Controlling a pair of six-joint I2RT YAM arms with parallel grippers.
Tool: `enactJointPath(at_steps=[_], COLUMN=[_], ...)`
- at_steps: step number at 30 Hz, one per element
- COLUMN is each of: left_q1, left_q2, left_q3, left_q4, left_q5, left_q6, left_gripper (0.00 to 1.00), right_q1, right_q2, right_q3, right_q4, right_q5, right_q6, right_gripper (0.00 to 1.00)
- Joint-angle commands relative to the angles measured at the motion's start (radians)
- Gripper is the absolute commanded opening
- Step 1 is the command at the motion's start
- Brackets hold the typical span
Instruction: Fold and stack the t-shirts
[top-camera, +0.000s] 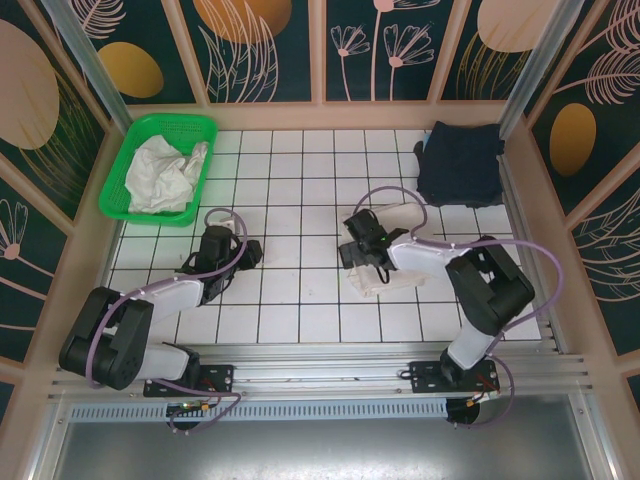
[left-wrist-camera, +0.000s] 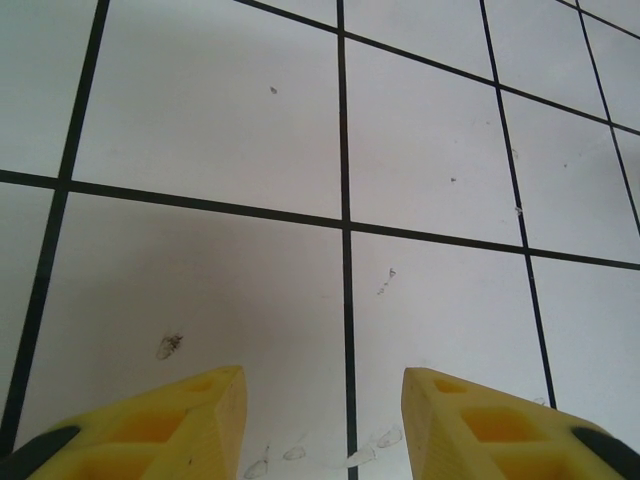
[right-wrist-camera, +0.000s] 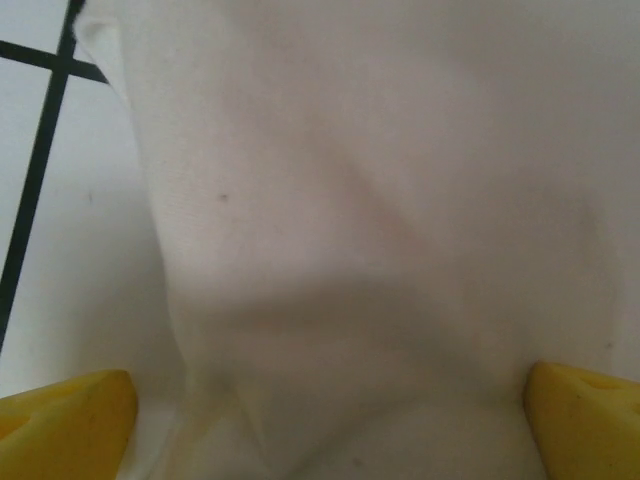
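A folded off-white t-shirt (top-camera: 400, 217) lies on the tiles right of centre, partly under my right arm. My right gripper (top-camera: 358, 252) is low over its left part. In the right wrist view the pale fabric (right-wrist-camera: 370, 230) spreads between the two yellow fingertips (right-wrist-camera: 70, 410), which stand wide apart, open. A folded dark navy t-shirt (top-camera: 460, 160) rests in the far right corner. More crumpled off-white t-shirts (top-camera: 165, 175) lie in the green basket (top-camera: 175, 118). My left gripper (top-camera: 250, 250) (left-wrist-camera: 322, 420) hovers open over bare tile with nothing between its fingers.
The green mesh basket stands at the far left against the wall. Wooden panel walls close in the tiled table (top-camera: 300, 170) on three sides. A metal rail (top-camera: 320, 360) with both arm bases runs along the near edge.
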Motion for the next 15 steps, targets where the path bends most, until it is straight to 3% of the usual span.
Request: enactJointPath(at_steps=[1, 6, 9, 15], left_q1=[-0.004, -0.004, -0.004, -0.004], left_q2=[0.005, 0.027, 0.029, 0.016], left_q3=[-0.012, 0.014, 0.019, 0.017], left_q4=[0.027, 0.020, 0.018, 0.003], left_q5=[-0.017, -0.012, -0.013, -0.018], left_q6=[0.023, 0.041, 0.045, 0.053], left_gripper=[0.46, 0.45, 0.45, 0.45], right_q1=[0.003, 0.006, 0.005, -0.002], right_q2=[0.055, 0.108, 0.104, 0.077], right_q3=[0.030, 0.043, 0.035, 0.057], right_q4=[-0.097, -0.109, -0.104, -0.113], right_q5=[0.062, 0.053, 0.065, 0.051], right_q6=[0.061, 0.078, 0.078, 0.057], right_gripper=[0.93, 0.58, 0.44, 0.26])
